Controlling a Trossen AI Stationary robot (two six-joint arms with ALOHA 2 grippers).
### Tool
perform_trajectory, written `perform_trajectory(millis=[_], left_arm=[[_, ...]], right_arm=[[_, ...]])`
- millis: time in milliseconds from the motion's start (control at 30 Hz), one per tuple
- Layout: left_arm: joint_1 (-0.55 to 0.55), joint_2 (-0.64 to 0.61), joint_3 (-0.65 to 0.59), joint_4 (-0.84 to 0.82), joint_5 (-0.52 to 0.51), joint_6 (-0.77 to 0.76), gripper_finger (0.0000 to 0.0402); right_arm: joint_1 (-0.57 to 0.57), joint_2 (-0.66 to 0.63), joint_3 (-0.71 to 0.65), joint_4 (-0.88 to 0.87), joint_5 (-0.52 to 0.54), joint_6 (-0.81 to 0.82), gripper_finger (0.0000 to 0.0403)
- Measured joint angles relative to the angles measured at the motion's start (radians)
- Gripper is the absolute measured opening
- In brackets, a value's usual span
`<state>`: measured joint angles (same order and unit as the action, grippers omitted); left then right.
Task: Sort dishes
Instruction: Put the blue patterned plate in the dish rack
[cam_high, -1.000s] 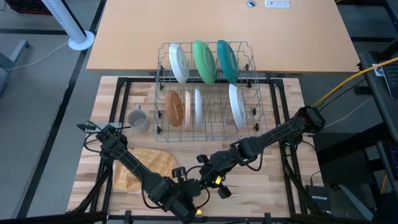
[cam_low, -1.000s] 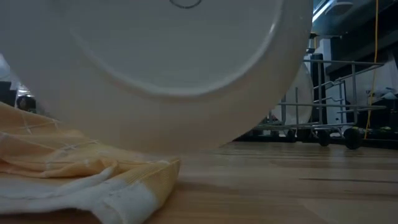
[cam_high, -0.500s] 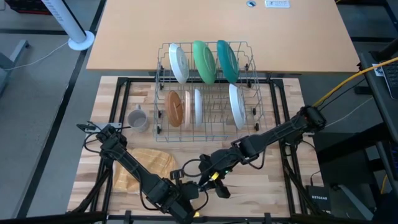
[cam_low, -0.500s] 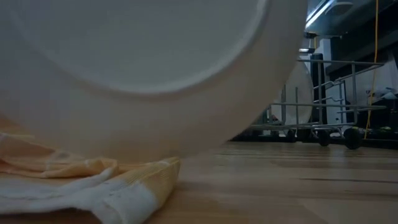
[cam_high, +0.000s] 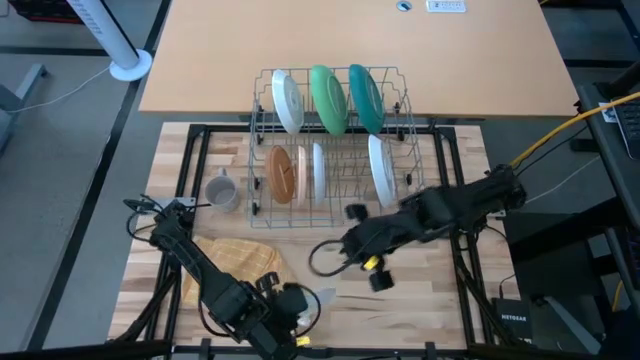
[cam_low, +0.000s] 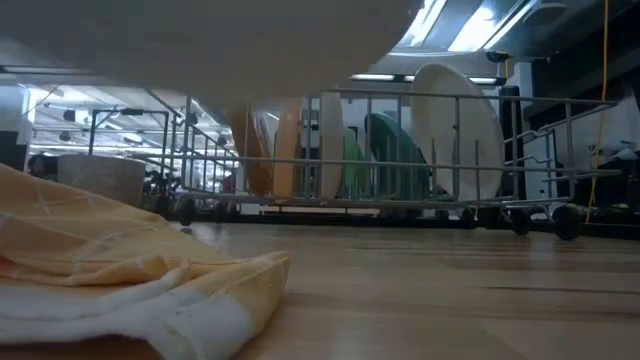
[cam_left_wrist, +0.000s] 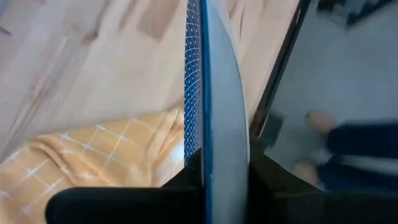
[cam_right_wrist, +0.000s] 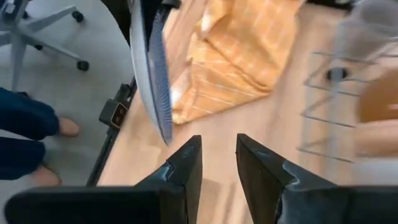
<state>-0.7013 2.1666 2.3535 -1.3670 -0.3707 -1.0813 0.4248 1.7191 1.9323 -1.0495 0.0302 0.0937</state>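
Your left gripper (cam_left_wrist: 217, 171) is clamped on the blue plate (cam_left_wrist: 214, 93) edge-up, the rack (cam_high: 335, 150) well ahead; right gripper (cam_right_wrist: 217, 158) empty, fingers apart.

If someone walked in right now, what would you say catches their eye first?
Probably the blue plate held edge-on in the left gripper at the table's near edge, over the yellow checked cloth. Then the wire rack at the far side, with plates standing in it, and the right gripper open, empty.

Eight dishes (cam_high: 328, 98), one mug (cam_high: 221, 189), one cloth (cam_high: 236, 262), one rack (cam_high: 262, 122).
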Motion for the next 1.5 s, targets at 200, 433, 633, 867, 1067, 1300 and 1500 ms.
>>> perform_trajectory(millis=[200, 433, 633, 867, 1067, 1300, 1500], left_arm=[[0.032, -0.049, 0.003, 0.094, -0.2, -0.165, 0.0031], [0.128, -0.08, 0.003, 0.264, -0.425, -0.245, 0.0031], [0.233, -0.083, 0.003, 0.335, -0.546, -0.256, 0.0031], [0.366, -0.084, 0.003, 0.332, -0.692, -0.306, 0.0031], [0.485, -0.084, 0.003, 0.33, -0.713, -0.27, 0.0031], [0.584, -0.078, -0.024, 0.341, -0.666, -0.272, 0.0031], [0.615, -0.071, -0.085, 0.334, -0.605, -0.313, 0.0031]], right_arm=[[0.0, -0.001, 0.335, -0.288, 0.087, -0.043, 0.0104], [-0.005, -0.203, 0.344, -0.271, 0.243, -0.074, 0.0104], [-0.006, -0.375, 0.345, -0.277, 0.284, -0.05, 0.0104], [-0.006, -0.514, 0.345, -0.295, 0.291, -0.047, 0.0104], [-0.006, -0.595, 0.345, -0.314, 0.292, -0.047, 0.0104], [-0.006, -0.647, 0.344, -0.369, 0.292, -0.046, 0.0104], [-0.006, -0.659, 0.344, -0.431, 0.299, -0.046, 0.0104]])
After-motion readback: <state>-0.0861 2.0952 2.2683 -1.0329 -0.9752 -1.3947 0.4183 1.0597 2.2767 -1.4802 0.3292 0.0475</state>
